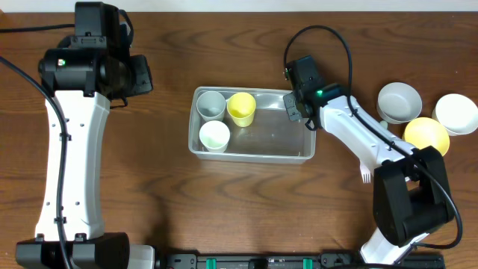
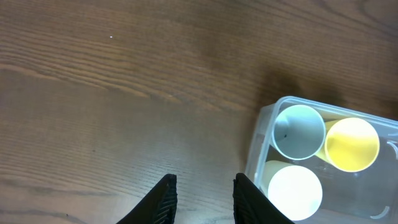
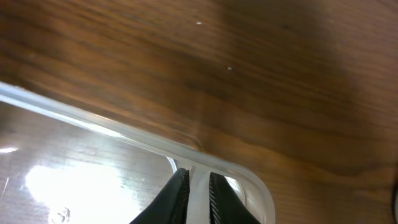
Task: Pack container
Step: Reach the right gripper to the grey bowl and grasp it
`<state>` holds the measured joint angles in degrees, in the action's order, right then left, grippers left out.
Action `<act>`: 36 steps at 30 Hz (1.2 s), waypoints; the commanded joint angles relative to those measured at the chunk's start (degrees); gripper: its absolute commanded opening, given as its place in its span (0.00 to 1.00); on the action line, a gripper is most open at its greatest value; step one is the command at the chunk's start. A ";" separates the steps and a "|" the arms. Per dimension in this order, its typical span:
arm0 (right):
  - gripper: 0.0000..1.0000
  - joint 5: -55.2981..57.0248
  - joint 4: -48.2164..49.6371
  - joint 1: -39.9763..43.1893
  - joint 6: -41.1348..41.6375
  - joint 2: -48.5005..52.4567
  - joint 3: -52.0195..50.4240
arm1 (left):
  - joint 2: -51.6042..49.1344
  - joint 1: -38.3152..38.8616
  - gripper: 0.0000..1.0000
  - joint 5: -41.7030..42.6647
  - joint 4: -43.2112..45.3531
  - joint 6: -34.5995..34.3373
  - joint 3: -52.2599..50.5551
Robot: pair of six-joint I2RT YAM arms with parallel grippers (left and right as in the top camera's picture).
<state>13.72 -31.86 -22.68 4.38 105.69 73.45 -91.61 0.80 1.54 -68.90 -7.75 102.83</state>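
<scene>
The clear container (image 1: 254, 157) lies at the table's middle with three cups standing in its left half: a grey one (image 1: 210, 104), a yellow one (image 1: 241, 108) and a white one (image 1: 214, 135). My right gripper (image 1: 296, 109) sits on its right end. In the right wrist view the fingers (image 3: 199, 177) straddle the container's wall (image 3: 93, 118) near a rounded corner, not yet closed on it. My left gripper (image 2: 202, 180) hangs open over bare wood, left of the container (image 2: 264, 118), with nothing between its fingers. In the overhead view the left arm hides it.
Three bowls sit at the far right: a grey-white one (image 1: 399, 101), a white one (image 1: 455, 113) and a yellow one (image 1: 426, 135). A white fork (image 1: 365, 174) lies beside the right arm. The left arm's base fills the table's left side.
</scene>
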 commanded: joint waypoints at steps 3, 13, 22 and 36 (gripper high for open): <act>0.20 0.94 0.17 0.20 0.00 0.44 0.70 | -0.20 -0.13 0.32 0.46 -0.26 -0.70 -0.39; 0.30 -0.17 -7.52 -4.63 -0.42 -7.87 8.44 | -0.20 -0.13 0.32 0.46 -0.31 -0.70 -0.39; 0.57 4.70 -14.19 10.27 2.12 -15.85 13.57 | -0.20 -0.13 0.32 0.46 -0.48 -0.70 -0.39; 0.67 -1.53 -16.74 29.35 -4.09 5.16 13.11 | -0.20 -0.13 0.33 0.46 -0.55 -0.70 -0.39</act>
<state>13.26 -48.75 5.17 2.02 107.61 86.87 -91.61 0.80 1.56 -69.17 -7.75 102.80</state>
